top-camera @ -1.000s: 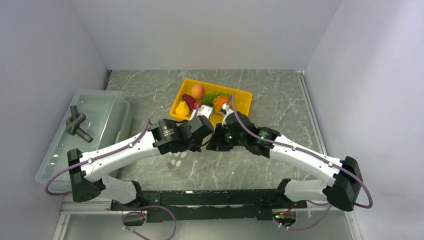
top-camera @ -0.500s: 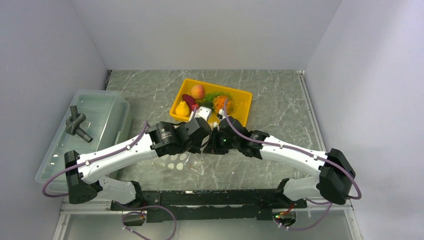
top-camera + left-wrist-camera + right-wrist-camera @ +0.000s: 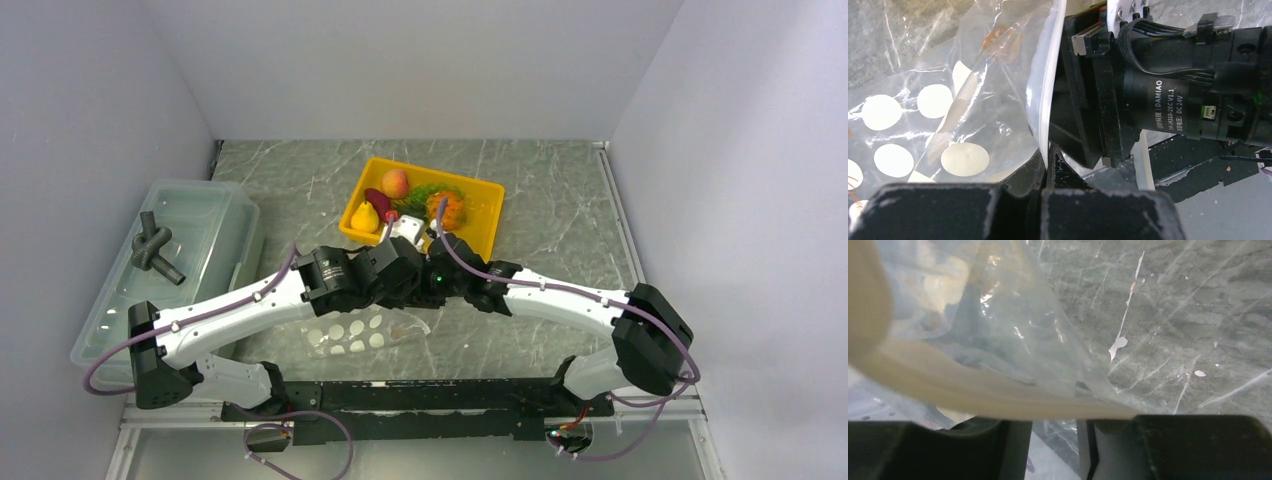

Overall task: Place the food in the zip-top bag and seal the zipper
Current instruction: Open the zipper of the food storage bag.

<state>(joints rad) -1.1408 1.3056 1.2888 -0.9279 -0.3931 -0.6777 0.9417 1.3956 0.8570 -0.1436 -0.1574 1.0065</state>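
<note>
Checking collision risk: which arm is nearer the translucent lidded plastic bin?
Left. The left arm passes the near corner of the bin; the right arm lies far right of it.

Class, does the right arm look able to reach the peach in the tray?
Probably yes: the peach lies uncovered just beyond the right gripper, though the zip-top bag lies in front of its jaws.

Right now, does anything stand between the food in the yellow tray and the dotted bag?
Yes: both wrists meet between the yellow tray of food and the bag; the left end effector pinches its zipper.
</note>
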